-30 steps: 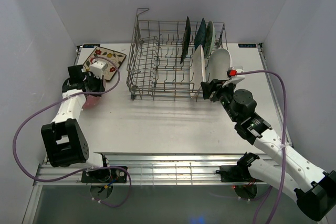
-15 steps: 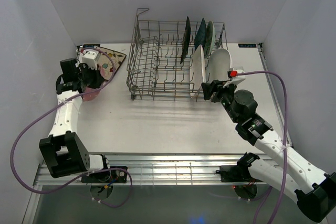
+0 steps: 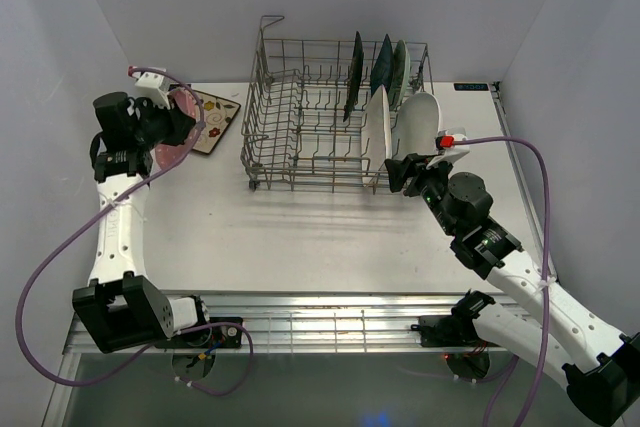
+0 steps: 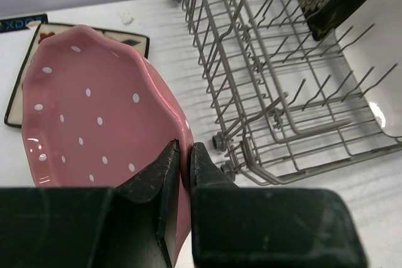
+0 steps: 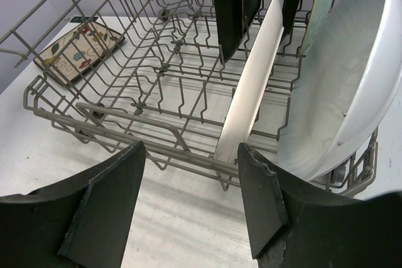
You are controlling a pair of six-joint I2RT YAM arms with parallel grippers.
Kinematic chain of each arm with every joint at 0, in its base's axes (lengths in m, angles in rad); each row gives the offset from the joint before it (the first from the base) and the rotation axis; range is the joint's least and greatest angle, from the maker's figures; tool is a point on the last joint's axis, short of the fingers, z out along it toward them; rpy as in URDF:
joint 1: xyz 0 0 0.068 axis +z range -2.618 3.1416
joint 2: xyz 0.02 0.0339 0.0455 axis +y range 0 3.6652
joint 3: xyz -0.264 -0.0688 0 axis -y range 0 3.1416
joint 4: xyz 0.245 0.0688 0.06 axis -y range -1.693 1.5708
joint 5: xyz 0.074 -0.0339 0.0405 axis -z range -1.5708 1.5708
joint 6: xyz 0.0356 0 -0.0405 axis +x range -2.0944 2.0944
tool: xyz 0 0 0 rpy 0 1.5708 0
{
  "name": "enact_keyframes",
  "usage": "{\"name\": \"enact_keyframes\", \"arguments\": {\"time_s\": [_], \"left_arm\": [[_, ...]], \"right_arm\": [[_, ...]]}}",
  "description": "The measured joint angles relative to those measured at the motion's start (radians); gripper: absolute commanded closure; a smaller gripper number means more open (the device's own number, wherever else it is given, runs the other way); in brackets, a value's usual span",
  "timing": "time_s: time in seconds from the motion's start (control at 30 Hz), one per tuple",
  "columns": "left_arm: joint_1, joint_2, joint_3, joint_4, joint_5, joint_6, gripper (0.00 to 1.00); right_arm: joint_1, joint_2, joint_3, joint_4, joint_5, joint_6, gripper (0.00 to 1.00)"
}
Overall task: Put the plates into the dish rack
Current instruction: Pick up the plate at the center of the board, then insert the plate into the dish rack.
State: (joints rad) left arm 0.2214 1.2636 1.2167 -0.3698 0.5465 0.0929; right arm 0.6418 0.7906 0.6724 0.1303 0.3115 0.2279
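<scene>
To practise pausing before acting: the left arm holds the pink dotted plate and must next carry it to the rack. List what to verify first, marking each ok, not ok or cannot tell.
1. Left gripper shut on the pink dotted plate rim: ok.
2. Plate raised above the cream floral plate: ok.
3. Free tines in the left half of the dish rack: ok.
4. Right gripper open, outside the rack's near right corner: ok.
5. Purple cable clear of the plate: cannot tell.
6. Grip firm enough for the carry: cannot tell.
</scene>
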Motion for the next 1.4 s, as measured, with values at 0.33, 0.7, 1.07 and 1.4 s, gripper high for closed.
{"name": "enact_keyframes", "arguments": {"time_s": [0.33, 0.7, 1.07, 1.4], "left_arm": [[0.0, 0.003, 0.184, 0.008, 0.073, -0.076, 1.0], [0.0, 0.018, 0.243, 0.12, 0.188, -0.25, 1.0], [0.0, 0.125, 0.299, 0.404, 0.333, -0.537, 1.0], [-0.014, 0.162, 0.307, 0.58, 0.386, -0.684, 1.0]], "right_arm": [[0.0, -0.005, 0.0, 0.0, 0.0, 0.0, 0.34], [0.0, -0.008, -0.001, 0.001, -0.005, 0.006, 0.34], [0.0, -0.008, -0.002, 0.001, -0.018, 0.018, 0.34], [0.0, -0.003, -0.002, 0.009, -0.028, 0.027, 0.34]]}}
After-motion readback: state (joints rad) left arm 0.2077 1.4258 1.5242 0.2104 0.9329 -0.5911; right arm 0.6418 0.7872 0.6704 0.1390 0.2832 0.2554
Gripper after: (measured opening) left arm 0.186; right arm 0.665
